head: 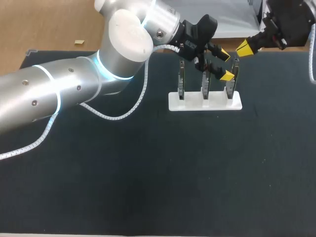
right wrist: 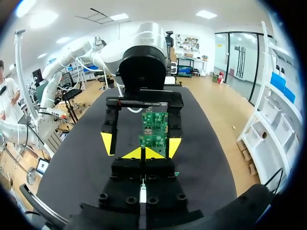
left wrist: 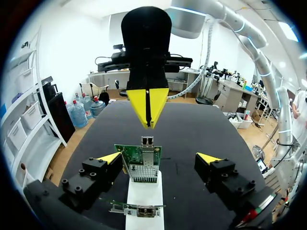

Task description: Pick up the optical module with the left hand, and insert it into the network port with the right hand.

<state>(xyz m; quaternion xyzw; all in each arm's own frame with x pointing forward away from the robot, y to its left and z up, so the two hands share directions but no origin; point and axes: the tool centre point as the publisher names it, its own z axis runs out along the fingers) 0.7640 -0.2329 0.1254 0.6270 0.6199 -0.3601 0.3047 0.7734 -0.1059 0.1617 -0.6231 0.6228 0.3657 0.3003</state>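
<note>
The black table point(head: 148, 173) fills most of the head view. The left arm point(head: 74, 89) comes in from the left edge and bends up to the upper middle of the frame, with a white coiled cable point(head: 123, 116) looping beside it. Its bulk covers the table's upper left.

At the upper right corner hangs the right gripper point(head: 245, 48), tilted down and leftward, its yellow tips pressed together with nothing visible between them.

A white base point(head: 205, 102) lies right of centre and carries three upright circuit boards point(head: 181, 81) in a row. The left gripper point(head: 226, 65) sits over the right end of the row, jaws wide apart.

In the left wrist view, the end board point(left wrist: 140, 163) stands between the left gripper's point(left wrist: 159, 157) spread fingers, touching neither. Another board lies under that gripper. The network port point(left wrist: 147, 141), a small metal housing, sits on the end board's far edge, and the right gripper's point(left wrist: 147, 108) closed tips point down just above it.

I cannot pick out the optical module in any view.
</note>
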